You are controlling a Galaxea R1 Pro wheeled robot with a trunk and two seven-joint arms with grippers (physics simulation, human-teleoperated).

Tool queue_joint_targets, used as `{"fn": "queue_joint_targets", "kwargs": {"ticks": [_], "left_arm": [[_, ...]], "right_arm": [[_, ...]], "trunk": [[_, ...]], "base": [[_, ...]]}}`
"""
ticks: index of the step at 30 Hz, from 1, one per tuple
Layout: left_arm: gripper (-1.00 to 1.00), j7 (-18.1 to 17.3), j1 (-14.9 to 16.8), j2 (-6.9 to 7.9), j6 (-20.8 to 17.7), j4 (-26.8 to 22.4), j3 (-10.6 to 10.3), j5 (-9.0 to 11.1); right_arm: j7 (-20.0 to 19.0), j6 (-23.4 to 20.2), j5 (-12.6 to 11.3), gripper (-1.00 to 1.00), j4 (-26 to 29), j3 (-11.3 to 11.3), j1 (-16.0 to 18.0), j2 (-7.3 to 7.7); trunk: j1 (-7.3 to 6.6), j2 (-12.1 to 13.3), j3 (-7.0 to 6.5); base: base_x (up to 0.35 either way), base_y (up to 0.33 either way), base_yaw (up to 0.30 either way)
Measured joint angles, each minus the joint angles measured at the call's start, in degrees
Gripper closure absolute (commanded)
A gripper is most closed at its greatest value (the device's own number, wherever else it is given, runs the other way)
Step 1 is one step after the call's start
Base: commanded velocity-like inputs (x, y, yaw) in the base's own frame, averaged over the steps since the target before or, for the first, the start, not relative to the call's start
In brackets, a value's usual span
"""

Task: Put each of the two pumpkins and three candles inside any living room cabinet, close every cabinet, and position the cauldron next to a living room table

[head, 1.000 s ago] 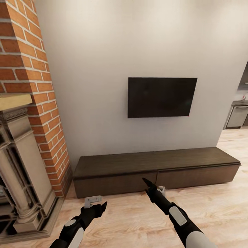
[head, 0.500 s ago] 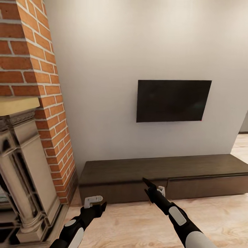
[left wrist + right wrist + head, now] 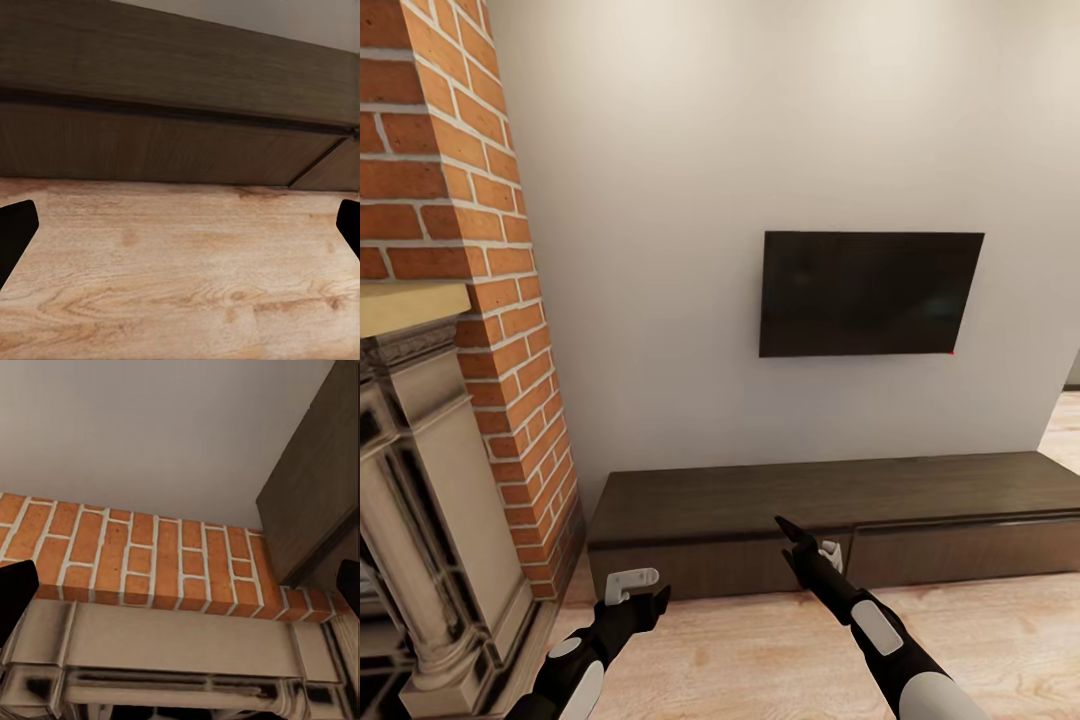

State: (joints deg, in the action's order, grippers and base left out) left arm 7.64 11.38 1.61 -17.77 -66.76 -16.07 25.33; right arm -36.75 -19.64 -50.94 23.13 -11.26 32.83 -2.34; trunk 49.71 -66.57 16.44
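Standing in a living room, the robot faces a wall with both arms held low and forward, carrying nothing; this looks like an approach to the cabinet [image 3: 830, 500] before any door is worked, which would explain the empty, ready posture. Nearest, the left claw [image 3: 645, 592] hangs just above the pale wood-grain floor [image 3: 760, 650], black glossy arm ending in a white bracket; in its wrist view the dark fingertips [image 3: 16, 232] sit at opposite edges of the frame, so it is spread wide. The right claw [image 3: 800, 540] reaches further ahead and higher, pointing left toward the brick chimney; its wrist view likewise shows fingertips [image 3: 15, 589] far apart, so it too is spread with nothing between. Just beyond both claws runs the cabinet, a long low dark-brown box with matte wood grain, a flat top and plain handleless panels, all appearing shut, with a thin seam between panels near the right claw. Beyond the left claw, to its outer side, stands a carved grey fireplace [image 3: 420, 500] with moulded columns, backed by a rough red brick chimney [image 3: 450, 200]. Above the cabinet hangs a flat black TV [image 3: 870, 293] on a smooth off-white wall [image 3: 660, 200]. No pumpkins, candles, cauldron or table can be seen here.
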Motion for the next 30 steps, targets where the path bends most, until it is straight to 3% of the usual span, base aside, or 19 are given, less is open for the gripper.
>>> {"fn": "queue_joint_targets", "kwargs": {"ticks": [6, 13, 19, 30], "left_arm": [[-1.00, -0.02, 0.00, 0.06, 0.02, -0.04, -0.01, 0.02], [-1.00, -0.03, -0.02, 0.15, 0.02, -0.12, -0.04, 0.07], [-1.00, -0.04, -0.03, 0.16, 0.01, -0.16, -0.02, 0.08], [-1.00, -0.17, -0.66, 0.16, 0.08, -0.32, 0.02, 0.08]], "right_arm": [[0.09, 3.94, 0.06, -1.00, -0.18, 0.12, 0.00, 0.05], [0.57, 4.20, 0.24, -1.00, -0.26, 0.38, 0.00, 0.03], [3.61, 4.34, -0.15, -1.00, -0.28, 0.23, 0.00, -0.17], [4.72, 4.87, -0.34, -1.00, -0.12, 0.13, 0.28, -1.96]], "trunk": [[1.32, -2.41, 1.08], [2.86, -5.22, 2.34], [4.18, -7.63, 3.41], [6.59, -12.04, 5.39]], "base": [[0.001, 0.000, 0.000], [0.000, 0.000, 0.000], [0.000, 0.000, 0.000], [0.000, 0.000, 0.000]]}}
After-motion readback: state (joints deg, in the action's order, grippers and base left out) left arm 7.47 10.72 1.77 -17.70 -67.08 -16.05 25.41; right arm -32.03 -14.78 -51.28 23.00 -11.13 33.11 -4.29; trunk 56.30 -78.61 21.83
